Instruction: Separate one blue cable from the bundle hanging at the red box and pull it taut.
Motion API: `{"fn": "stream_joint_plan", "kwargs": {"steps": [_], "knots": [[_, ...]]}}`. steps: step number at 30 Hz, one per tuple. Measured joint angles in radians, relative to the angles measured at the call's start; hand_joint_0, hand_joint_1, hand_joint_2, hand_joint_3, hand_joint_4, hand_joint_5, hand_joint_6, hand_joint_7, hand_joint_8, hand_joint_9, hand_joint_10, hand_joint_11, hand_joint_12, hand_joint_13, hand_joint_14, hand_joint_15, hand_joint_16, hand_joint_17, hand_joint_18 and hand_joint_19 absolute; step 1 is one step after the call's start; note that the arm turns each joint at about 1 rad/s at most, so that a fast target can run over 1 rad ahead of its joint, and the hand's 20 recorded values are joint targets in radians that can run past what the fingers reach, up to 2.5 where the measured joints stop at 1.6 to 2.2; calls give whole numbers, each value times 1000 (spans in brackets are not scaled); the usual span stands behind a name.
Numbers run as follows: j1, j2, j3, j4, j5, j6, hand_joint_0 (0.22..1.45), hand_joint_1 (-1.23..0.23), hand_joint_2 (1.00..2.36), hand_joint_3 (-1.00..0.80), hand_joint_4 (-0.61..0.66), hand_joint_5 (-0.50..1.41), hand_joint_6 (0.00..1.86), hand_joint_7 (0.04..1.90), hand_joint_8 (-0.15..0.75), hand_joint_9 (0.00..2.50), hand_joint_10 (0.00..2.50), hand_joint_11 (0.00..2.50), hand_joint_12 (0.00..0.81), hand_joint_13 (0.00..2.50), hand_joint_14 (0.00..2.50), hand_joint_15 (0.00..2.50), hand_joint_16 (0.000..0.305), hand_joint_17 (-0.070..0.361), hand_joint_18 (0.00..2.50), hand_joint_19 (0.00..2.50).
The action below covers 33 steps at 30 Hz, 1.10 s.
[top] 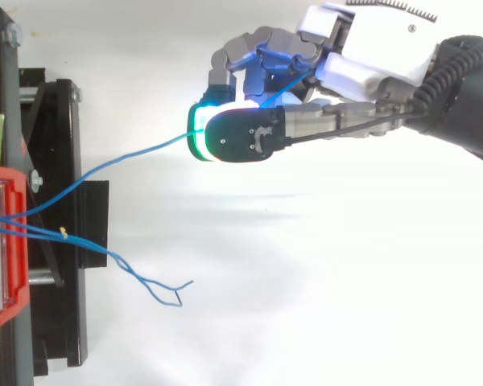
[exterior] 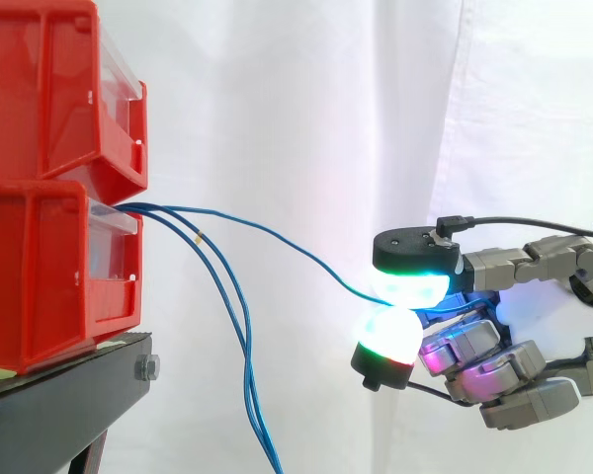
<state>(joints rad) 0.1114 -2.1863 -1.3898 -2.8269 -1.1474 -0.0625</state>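
cable, thin, seemingly between rounded pads

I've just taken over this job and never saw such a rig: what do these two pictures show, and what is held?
This is a robot arm ending in a hand with fingers and a thumb; the glowing pads are its fingertips. One picture is taken from the side, level with the work; the other looks down from above. Two red bins are stacked on a black stand before a white curtain. Thin blue cables come out at the lower bin. The hand pinches one blue cable between two pads; it runs in a gentle curve. The other cables hang loose.
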Motion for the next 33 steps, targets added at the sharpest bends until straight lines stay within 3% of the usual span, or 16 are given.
{"fn": "stream_joint_plan", "kwargs": {"steps": [33], "knots": [[0,-1,0,0,2,0,642,-777,1016,-4,119,-211,891,1188,284,313,2500,2359,408,865,2500,2045,43,98,1369,1702]]}}
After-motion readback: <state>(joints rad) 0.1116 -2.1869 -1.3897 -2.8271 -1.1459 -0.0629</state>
